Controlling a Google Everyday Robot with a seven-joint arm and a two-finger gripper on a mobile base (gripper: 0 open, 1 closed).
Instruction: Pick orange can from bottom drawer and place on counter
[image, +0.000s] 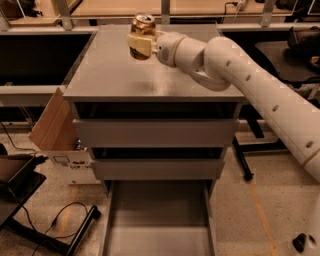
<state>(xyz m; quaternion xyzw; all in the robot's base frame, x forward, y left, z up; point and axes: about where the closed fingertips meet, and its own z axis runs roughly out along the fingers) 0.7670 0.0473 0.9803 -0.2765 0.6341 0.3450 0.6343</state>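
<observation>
While clamping the orange can (143, 24), tool (140, 46) hovers over counter (112, 72)

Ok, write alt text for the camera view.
The two-finger gripper of a white robot arm clamps an orange-gold cylindrical drink can, held over the flat grey counter toward its back edge. Below, the grey metal bottom drawer stands pulled open.

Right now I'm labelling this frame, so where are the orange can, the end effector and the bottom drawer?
orange can (143, 26): camera view, upper body under the silver top.
end effector (140, 45): camera view, between its fingertips, clamped on the can above the counter (115, 70).
bottom drawer (157, 217): camera view, bare grey floor.
</observation>
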